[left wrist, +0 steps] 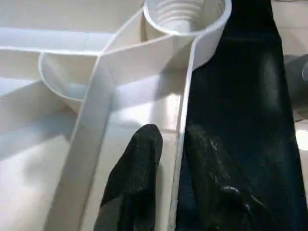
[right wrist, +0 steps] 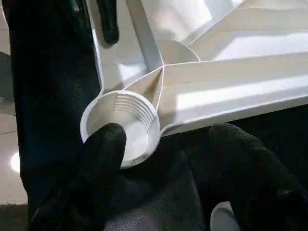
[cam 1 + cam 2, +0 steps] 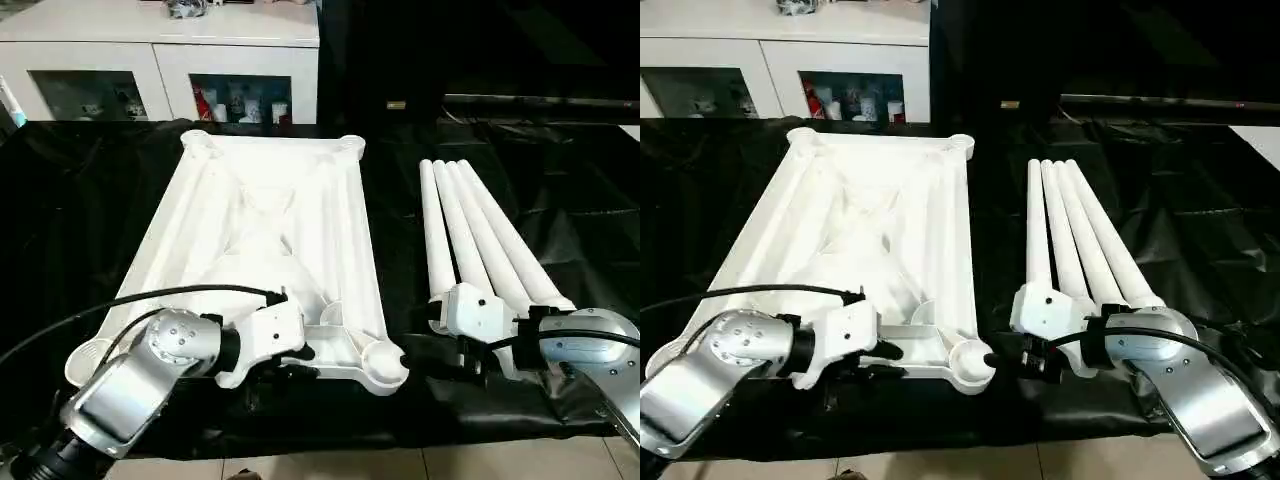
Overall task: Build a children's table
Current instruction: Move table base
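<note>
The children's table lies in parts on a black cloth. Its white top [image 3: 350, 230] rests upside down, ribs up, with round sockets at the corners. Four white tapered legs [image 3: 470, 230] lie side by side to its right. My left gripper [image 3: 300, 365] is at the top's near edge. In the left wrist view its black fingers [image 1: 139, 159] close on the thin rim wall [image 1: 183, 120], one inside and one outside. My right gripper [image 3: 420, 358] stands open just right of the near right corner socket [image 2: 130, 110], one finger in front of the socket's rim.
A white cabinet [image 3: 160, 60] with glass doors stands behind the work table. The black cloth [image 3: 80, 220] covers the table to both sides. Light floor tiles [image 3: 400, 465] show beyond the near edge.
</note>
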Controlling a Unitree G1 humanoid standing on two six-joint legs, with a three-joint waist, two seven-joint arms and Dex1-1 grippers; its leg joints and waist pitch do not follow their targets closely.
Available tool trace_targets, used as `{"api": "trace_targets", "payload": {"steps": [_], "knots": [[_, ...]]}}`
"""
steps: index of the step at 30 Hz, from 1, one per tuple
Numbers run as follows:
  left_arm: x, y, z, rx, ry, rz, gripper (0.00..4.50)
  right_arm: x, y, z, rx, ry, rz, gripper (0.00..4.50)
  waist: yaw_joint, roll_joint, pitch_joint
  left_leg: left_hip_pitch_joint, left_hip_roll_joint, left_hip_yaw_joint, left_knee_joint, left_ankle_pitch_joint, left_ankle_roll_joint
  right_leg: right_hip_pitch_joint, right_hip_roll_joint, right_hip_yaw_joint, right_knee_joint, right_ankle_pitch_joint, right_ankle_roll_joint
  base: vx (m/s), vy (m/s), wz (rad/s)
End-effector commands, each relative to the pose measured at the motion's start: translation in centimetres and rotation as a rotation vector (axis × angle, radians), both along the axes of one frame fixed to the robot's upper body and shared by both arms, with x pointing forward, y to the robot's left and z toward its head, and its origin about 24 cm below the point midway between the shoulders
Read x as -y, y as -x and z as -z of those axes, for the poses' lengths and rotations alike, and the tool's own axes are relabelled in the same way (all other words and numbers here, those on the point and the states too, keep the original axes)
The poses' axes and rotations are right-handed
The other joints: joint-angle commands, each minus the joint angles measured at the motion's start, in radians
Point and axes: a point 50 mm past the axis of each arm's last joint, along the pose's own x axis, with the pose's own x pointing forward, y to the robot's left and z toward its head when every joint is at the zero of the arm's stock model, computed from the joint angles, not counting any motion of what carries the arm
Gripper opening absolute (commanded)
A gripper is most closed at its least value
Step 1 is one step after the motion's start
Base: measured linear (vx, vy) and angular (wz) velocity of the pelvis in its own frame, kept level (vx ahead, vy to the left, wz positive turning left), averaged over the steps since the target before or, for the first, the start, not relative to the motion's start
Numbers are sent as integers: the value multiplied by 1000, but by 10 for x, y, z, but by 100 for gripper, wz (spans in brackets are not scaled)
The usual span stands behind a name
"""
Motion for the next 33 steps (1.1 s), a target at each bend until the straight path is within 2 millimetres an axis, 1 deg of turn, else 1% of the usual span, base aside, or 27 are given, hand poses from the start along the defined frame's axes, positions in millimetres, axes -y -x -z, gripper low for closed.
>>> {"api": "trace_targets", "payload": {"steps": [1, 3, 4, 5, 6, 7, 8, 9, 10, 11, 12, 13, 14, 15, 16, 17, 19, 21, 23, 26, 28, 29, 30, 31, 32, 33], "knots": [[0, -2, 0, 22, -18, -2, 68, -2, -2, -4, 30, 5, -7, 311, -1, -1, -41, 15, 89, -38, -90, -207, 28, 16, -110, 52, -94, -139, -235, 0, 0, 0], [-1, -3, 1, 24, -24, -9, 44, -3, -3, -4, 33, 3, -6, 311, 0, -1, -40, 15, 89, -38, -90, -212, 28, 15, -111, 53, -95, -154, -234, 0, 0, 0], [-2, -3, 1, 24, -26, -15, 38, -3, -3, -4, 34, 3, -4, 311, -1, -13, -39, 14, 90, -37, -91, -215, 29, 15, -112, 53, -98, -166, -230, 0, 0, 0], [-2, -4, 2, 26, -28, -21, 38, -3, -3, -4, 36, 2, -2, 311, 1, -9, -38, 15, 90, -38, -91, -216, 28, 14, -113, 53, -96, -177, -230, 0, 0, 0], [-3, -5, 2, 32, -30, -32, 22, -3, -4, -4, 39, 1, 2, 311, 0, -9, -38, 14, 89, -37, -91, -215, 28, 14, -113, 53, -98, -187, -227, 0, 0, 0], [-5, -6, 2, 39, -31, -43, 22, -3, -6, -3, 46, 1, 8, 311, -1, -8, -38, 12, 90, -39, -92, -212, 27, 15, -113, 53, -97, -186, -225, 0, 0, 0], [-6, -7, 2, 44, -33, -50, 9, -3, -7, -3, 50, 1, 13, 311, -3, -8, -39, 11, 89, -39, -93, -207, 25, 15, -112, 51, -95, -179, -223, 0, 0, 0], [-9, -10, 2, 56, -32, -65, 3, -4, -9, -4, 57, -2, 18, 311, -9, -16, -40, 7, 88, -39, -93, -197, 27, 18, -111, 49, -94, -164, -223, 0, 0, 0], [-15, -14, 0, 76, -32, -82, 3, -5, -11, -5, 67, -5, 19, 311, -13, -15, -40, 4, 85, -40, -92, -186, 33, 19, -112, 48, -93, -156, -222, 0, 0, 0], [-16, -15, 0, 80, -33, -89, 3, -5, -11, -5, 70, -6, 18, 311, -17, -14, -42, 3, 85, -39, -90, -175, 35, 21, -113, 48, -91, -139, -223, 0, 0, 0], [-19, -16, -1, 84, -38, -96, 3, -6, -12, -6, 76, -8, 21, 311, -19, -14, -42, 3, 86, -39, -90, -169, 38, 22, -114, 48, -91, -130, -223, 0, 0, 0], [-21, -17, -1, 87, -41, -100, 3, -6, -13, -6, 79, -9, 23, 311, -21, -13, -42, 3, 85, -39, -89, -164, 41, 21, -112, 48, -90, -118, -224, 0, 0, 0], [-25, -19, -2, 94, -45, -108, 3, -6, -15, -7, 88, -9, 29, 311, -22, -15, -44, 6, 84, -37, -86, -154, 47, 21, -111, 48, -90, -101, -226, 0, 0, 0], [-26, -19, -2, 95, -46, -110, 3, -6, -15, -7, 89, -9, 30, 311, -21, -15, -45, 6, 83, -36, -84, -143, 51, 21, -112, 49, -89, -86, -229, 0, 0, 0], [-31, -21, -3, 105, -57, -118, 3, -6, -16, -8, 92, -7, 31, 311, -21, -14, -46, 6, 83, -35, -82, -126, 58, 20, -111, 48, -87, -58, -237, 0, 0, 0], [-36, -24, -5, 119, -65, -126, 3, -6, -17, -8, 98, -5, 34, 311, -21, -15, -45, 7, 83, -34, -82, -126, 61, 19, -110, 48, -87, -55, -239, 0, 0, 0], [-41, -25, -6, 126, -65, -135, 3, -6, -17, -8, 101, -4, 37, 311, -21, -14, -45, 8, 84, -33, -82, -123, 62, 19, -108, 47, -85, -48, -244, 0, 0, 0], [-47, -26, -8, 136, -64, -118, 3, -6, -18, -8, 108, 0, 41, 311, -19, -11, -45, 9, 85, -33, -83, -127, 62, 17, -108, 47, -85, -46, -246, 0, 0, 0], [-53, -25, -8, 145, -71, -109, 3, -5, -19, -8, 114, 1, 46, 311, -20, -11, -48, 9, 86, -33, -83, -121, 60, 18, -108, 46, -80, -18, -249, 0, 0, 0], [-61, -24, -8, 141, -87, -113, 3, -4, -21, -8, 120, 10, 53, 311, -17, -12, -49, 9, 87, -30, -81, -98, 68, 18, -110, 47, -76, 26, -256, 0, 0, 0], [-63, -24, -8, 142, -91, -113, 3, -3, -21, -8, 120, 11, 53, 311, -17, -13, -48, 10, 87, -28, -81, -101, 69, 17, -110, 47, -76, 30, -258, 0, 0, 0], [-65, -23, -8, 138, -96, -121, 3, -3, -21, -8, 121, 10, 53, 311, -16, -15, -48, 10, 88, -28, -81, -102, 70, 17, -111, 47, -75, 28, -259, 0, 0, 0], [-67, -23, -8, 139, -100, -130, 3, -3, -22, -9, 123, 9, 54, 311, -15, -14, -48, 10, 88, -27, -81, -101, 69, 18, -111, 47, -75, 27, -259, 0, 0, 0], [-71, -23, -9, 138, -105, -147, 3, -3, -22, -9, 124, 9, 55, 311, -16, -17, -47, 10, 89, -27, -81, -103, 68, 17, -111, 46, -75, 21, -260, 0, 0, 0], [-75, -22, -10, 141, -114, -159, 3, -3, -23, -10, 128, 10, 57, 311, -16, -17, -47, 8, 88, -27, -81, -103, 68, 19, -112, 47, -75, 18, -260, 0, 0, 0], [-75, -22, -10, 141, -114, -159, 3, -3, -23, -10, 128, 10, 57, 311, -17, -17, -47, 7, 88, -27, -81, -102, 67, 19, -112, 46, -74, 12, -257, 0, 0, 0]]}}
